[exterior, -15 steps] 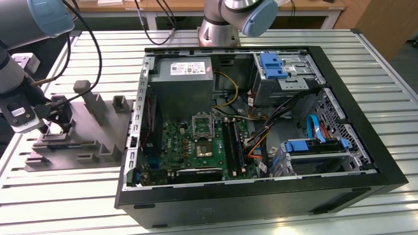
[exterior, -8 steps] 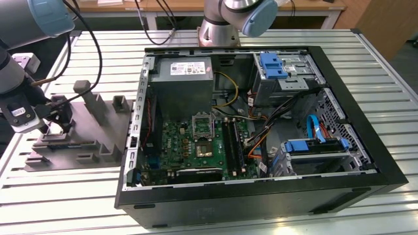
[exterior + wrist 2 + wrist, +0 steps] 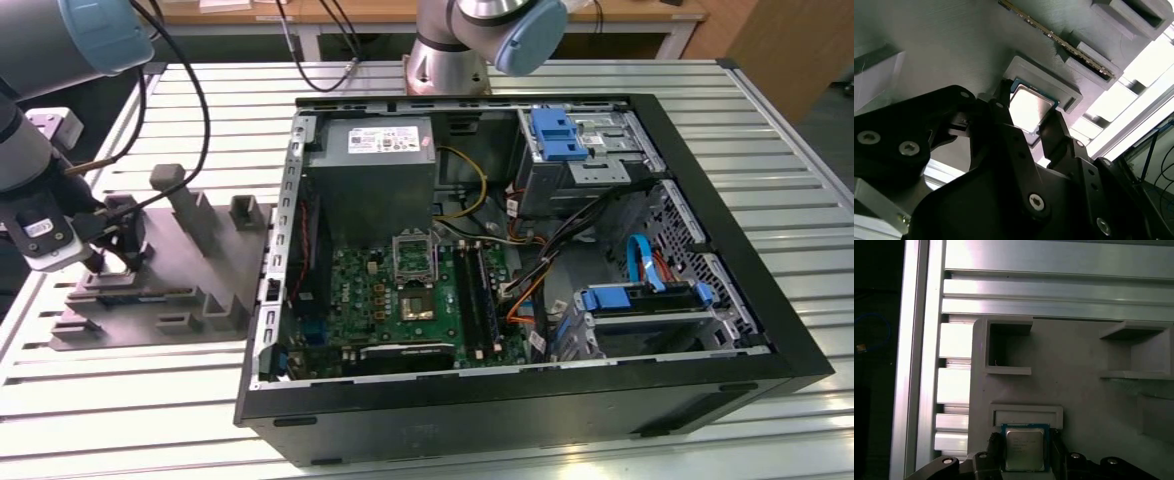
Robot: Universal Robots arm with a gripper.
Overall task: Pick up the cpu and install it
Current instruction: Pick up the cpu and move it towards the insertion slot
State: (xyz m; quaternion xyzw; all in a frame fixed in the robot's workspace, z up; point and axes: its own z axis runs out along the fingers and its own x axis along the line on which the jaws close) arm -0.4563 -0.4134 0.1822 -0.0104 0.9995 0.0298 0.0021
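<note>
The cpu [image 3: 1024, 448] is a small square chip with a silvery-grey top [image 3: 1029, 107]. It sits at a shallow raised pocket [image 3: 1026, 415] of the grey fixture block [image 3: 174, 270] on the exterior view's left. My gripper [image 3: 114, 262] is low over that block. Its two black fingers [image 3: 995, 450] stand against opposite edges of the chip in both wrist views, with no gap showing, so the gripper [image 3: 1030, 120] is shut on the cpu. In the exterior view the chip shows as a bright patch between the fingers. The metal-framed socket [image 3: 415, 253] lies on the green motherboard inside the open computer case [image 3: 534, 400].
The fixture block carries several upright posts and slots [image 3: 171, 185] around the gripper. A memory stick [image 3: 1054, 37] stands in a slot close by. The case holds a power supply [image 3: 387, 150], drive cages [image 3: 581, 145] and loose cables [image 3: 574, 240]. A second arm's base [image 3: 447, 60] stands behind it.
</note>
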